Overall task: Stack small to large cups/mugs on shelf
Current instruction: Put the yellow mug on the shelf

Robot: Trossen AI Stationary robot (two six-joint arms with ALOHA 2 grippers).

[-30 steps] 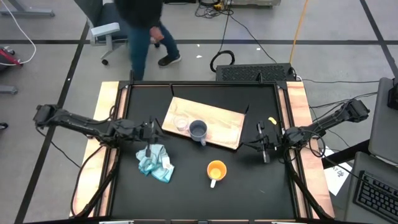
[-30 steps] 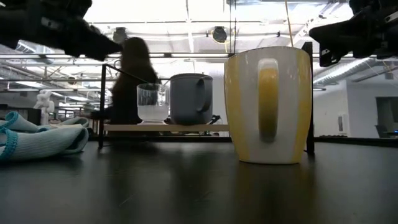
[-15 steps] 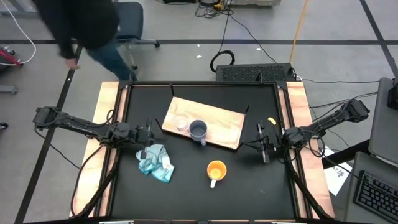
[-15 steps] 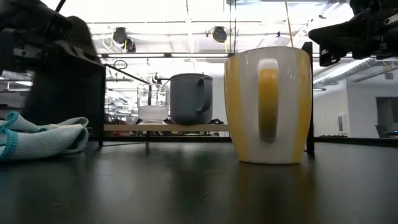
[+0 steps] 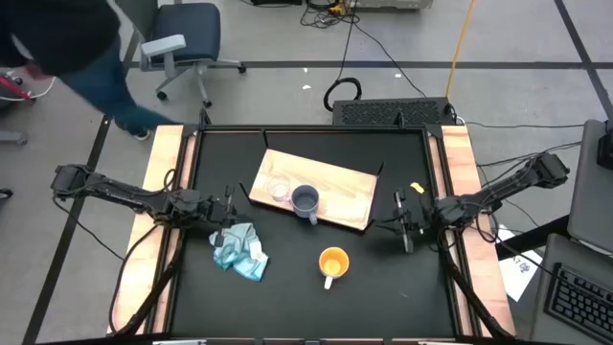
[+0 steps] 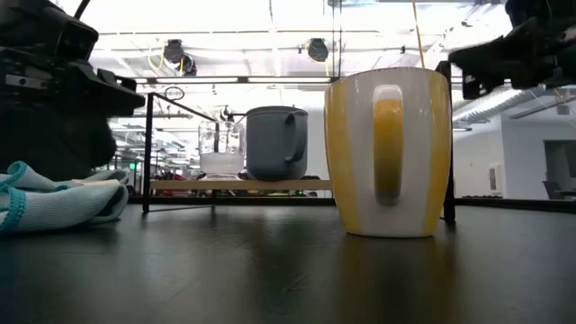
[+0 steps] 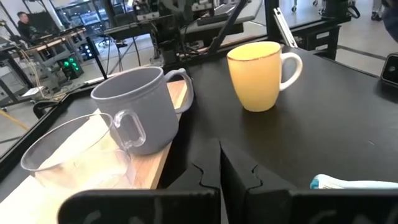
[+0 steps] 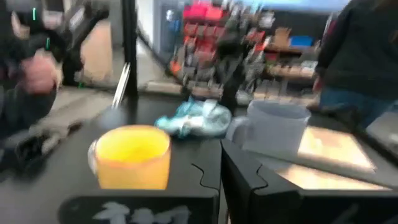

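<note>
The wooden board lies on the black table toward the far side, raised on a black frame. On it stand the clear glass cup and, beside it, the grey-blue mug. The orange mug with a white handle stands upright on the tabletop nearer the front. My left gripper is shut and empty, left of the board and just beyond the light blue cloth. My right gripper is shut and empty, right of the board and the orange mug.
The light blue cloth lies crumpled on the table at the left. A black rail frames the table's far side. A person moves on the floor beyond the far left corner, near an office chair.
My left gripper has gone down and a little toward the table's left edge, staying shut. The person behind the table has walked off to the left. The cups, the board and my right arm have kept still.
</note>
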